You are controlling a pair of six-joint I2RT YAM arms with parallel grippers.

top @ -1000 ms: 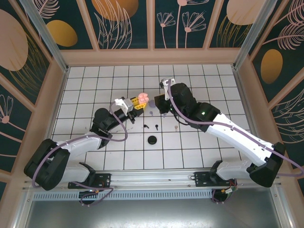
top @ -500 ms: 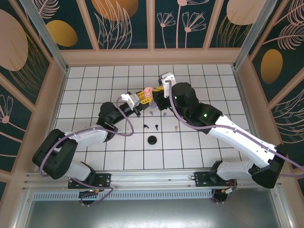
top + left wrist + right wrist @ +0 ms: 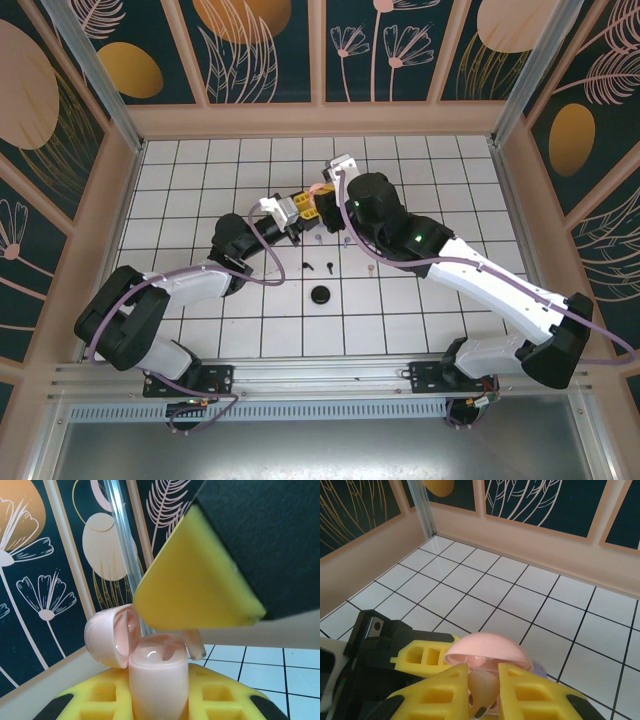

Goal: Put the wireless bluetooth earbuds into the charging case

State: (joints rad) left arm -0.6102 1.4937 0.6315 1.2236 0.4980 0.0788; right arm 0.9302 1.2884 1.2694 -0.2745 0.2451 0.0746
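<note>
Right wrist view: pinching pink earbud (image 3: 481,694) between closed-in fingers of right hand (image 3: 484,669), just above open pink case (image 3: 157,680). Clamping that case upright in left hand (image 3: 159,706), lid tipped back. Both raised over table (image 3: 200,170), above loose black earbuds (image 3: 327,267) and black case (image 3: 320,294).

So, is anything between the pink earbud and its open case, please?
Nothing visible does: the pink case in the left gripper has its lid open, and the right gripper holds the pink earbud right by it.
</note>
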